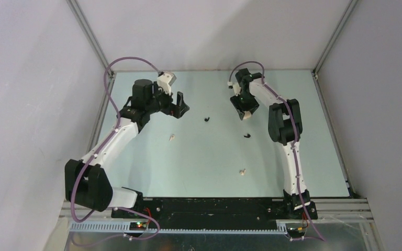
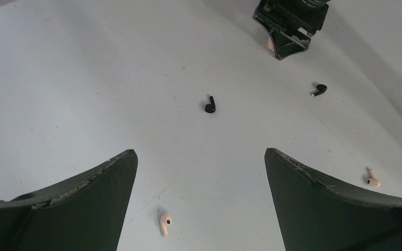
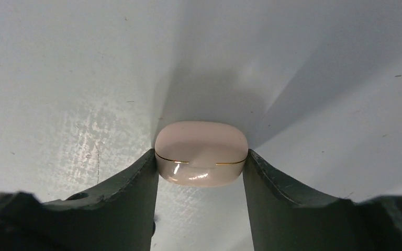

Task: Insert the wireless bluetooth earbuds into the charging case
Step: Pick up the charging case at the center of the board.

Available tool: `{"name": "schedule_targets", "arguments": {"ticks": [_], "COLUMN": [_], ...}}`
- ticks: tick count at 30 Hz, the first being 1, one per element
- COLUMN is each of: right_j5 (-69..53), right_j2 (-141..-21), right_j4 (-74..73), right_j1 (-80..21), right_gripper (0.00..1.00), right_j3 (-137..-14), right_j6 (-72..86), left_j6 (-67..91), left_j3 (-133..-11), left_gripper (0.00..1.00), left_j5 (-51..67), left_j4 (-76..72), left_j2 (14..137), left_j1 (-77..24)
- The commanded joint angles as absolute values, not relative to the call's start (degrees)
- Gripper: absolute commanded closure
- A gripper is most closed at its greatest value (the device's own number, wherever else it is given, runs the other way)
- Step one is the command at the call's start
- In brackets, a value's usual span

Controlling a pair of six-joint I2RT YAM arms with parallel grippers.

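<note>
Fingers on left arm (image 1: 181, 106) spread wide, empty, hovering over counter (image 1: 199, 167). Cream earbud (image 2: 165, 223) lies just below between them, black earbud (image 2: 210, 106) ahead, second black earbud (image 2: 320, 90) ahead-right, second cream earbud (image 2: 372, 180) beyond my right-hand tip. Fingers on right arm (image 1: 243, 111) clamp charging case (image 3: 201, 151), lid seam looks shut; needs opening first, I reckon. I'd drop straight onto the near cream one, tips low, pinching body not stem. Earbuds well apart, open counter all round, edges well away.
</note>
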State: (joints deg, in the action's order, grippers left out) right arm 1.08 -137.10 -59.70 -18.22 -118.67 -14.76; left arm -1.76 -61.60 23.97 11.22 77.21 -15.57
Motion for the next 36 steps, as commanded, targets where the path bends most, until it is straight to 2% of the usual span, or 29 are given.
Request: {"name": "schedule_targets", "arguments": {"ticks": [1,2,6,14,20,23,30,31,34,36], "right_j5": [1.2,-0.3,-10.0,-36.1,-51.4,-58.5,-71.4,-72.8,-75.5,-77.3], "right_j2": [-131.6,-130.1,-119.4,-92.7,-81.6,-79.8,-78.1,-78.3,-78.8,-79.4], "right_j4": [-57.0,-54.9,-50.5,-47.1,-49.7,-53.9,-55.4,-55.6,-55.8,-55.7], "right_j1": [-18.6,-18.6,-18.6,-18.6,-19.4,-19.4,-19.9,-19.9,-20.0,-20.4], "right_gripper": [0.48,0.53,0.57,0.57,0.57,0.56,0.54,0.54,0.53,0.53], "right_j3": [-116.4,-114.0,-106.4,-91.7,-87.2,-88.6,-86.1,-85.7,-83.6,-82.2], "right_j6": [-16.6,-17.6,-21.9,-30.3,-34.4,-33.6,-29.9,-29.8,-28.9,-28.2], "left_j6": [-0.6,-0.5,1.8,5.8,4.1,-8.0,-36.7,-41.4,-79.7,-92.4], "left_j3": [-61.4,-61.4,-62.0,-66.0,-67.0,-63.8,-68.9,-70.1,-76.4,-78.4], "left_gripper": [0.01,0.01,0.01,0.01,0.01,0.01,0.01,0.01,0.01,0.01], "left_j5": [24.2,24.5,26.5,37.6,46.0,47.8,63.2,64.7,69.2,69.2], "left_j4": [8.9,8.9,8.6,10.4,7.5,5.3,20.0,28.2,59.4,68.5], "left_j2": [78.1,78.5,80.0,83.4,80.1,74.1,72.1,71.9,72.4,72.6], "left_j1": [-16.7,-17.0,-17.4,-17.5,-20.3,-23.7,-25.1,-25.3,-26.3,-27.3]}}
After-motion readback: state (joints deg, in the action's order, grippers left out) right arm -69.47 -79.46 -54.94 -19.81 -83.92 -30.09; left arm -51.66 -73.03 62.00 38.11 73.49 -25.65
